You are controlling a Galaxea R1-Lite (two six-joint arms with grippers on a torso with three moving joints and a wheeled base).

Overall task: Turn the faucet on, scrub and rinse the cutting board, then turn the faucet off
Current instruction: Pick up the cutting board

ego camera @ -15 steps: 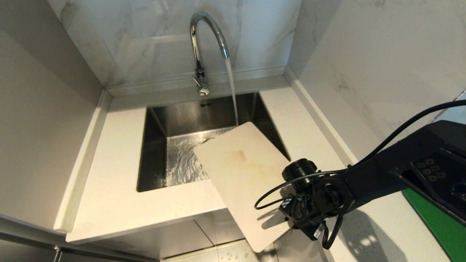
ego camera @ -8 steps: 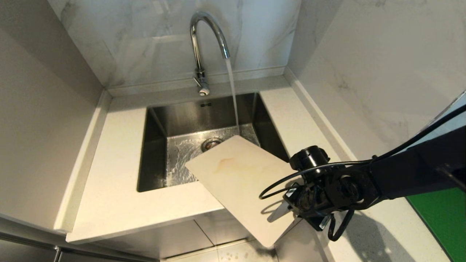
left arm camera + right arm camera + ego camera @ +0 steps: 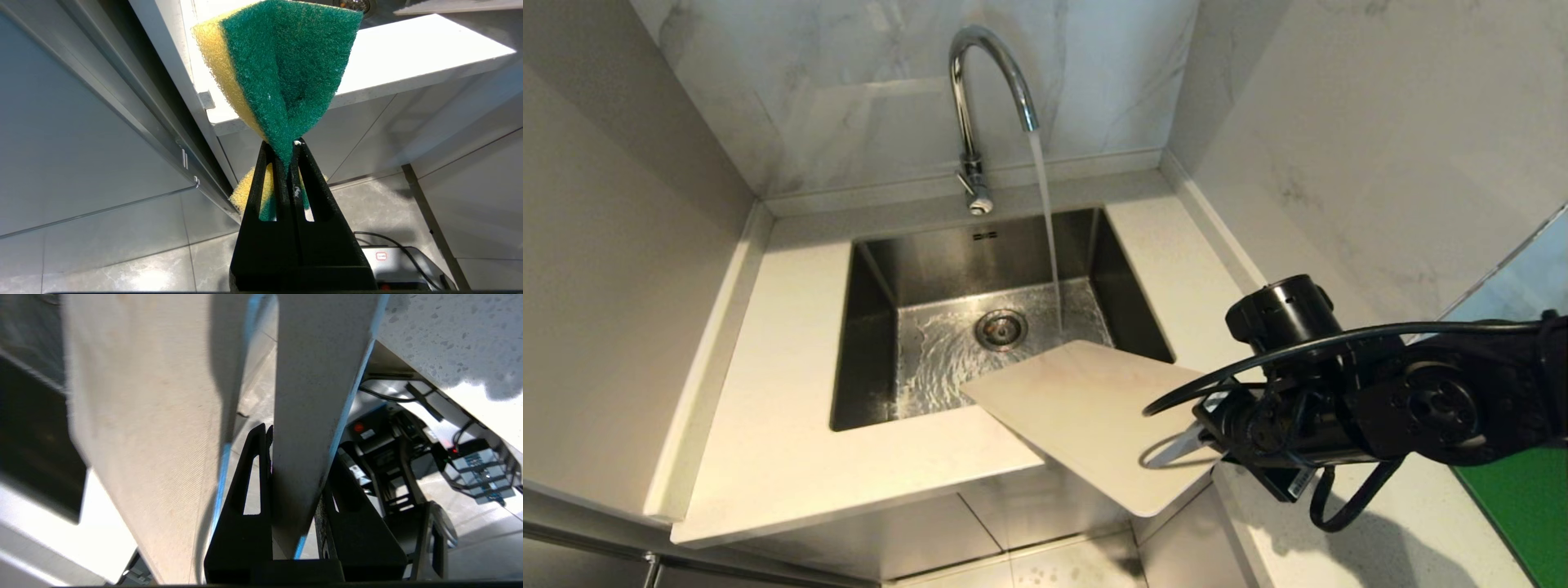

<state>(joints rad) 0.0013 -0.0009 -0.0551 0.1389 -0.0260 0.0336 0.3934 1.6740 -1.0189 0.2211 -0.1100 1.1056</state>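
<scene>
Countertop (image 3: 768, 457), pale stone, wraps a steel sink (image 3: 874, 327) in a marble-walled corner. Behind the basin, the faucet (image 3: 980, 73) is already on, and its stream falls to the sink floor near the drain. You have the cutting board (image 3: 1086, 408) held nearly level over the front right corner of the sink, clear of the water, part of it past the counter edge. The right gripper (image 3: 296, 490) is clamped on the strip of board beside its handle slot. The left gripper (image 3: 288, 159), raised above counter height, pinches a green-and-yellow sponge (image 3: 282, 73) folded tight. Judging from this, scrubbing, rinsing and shutting the tap all remain for you.
</scene>
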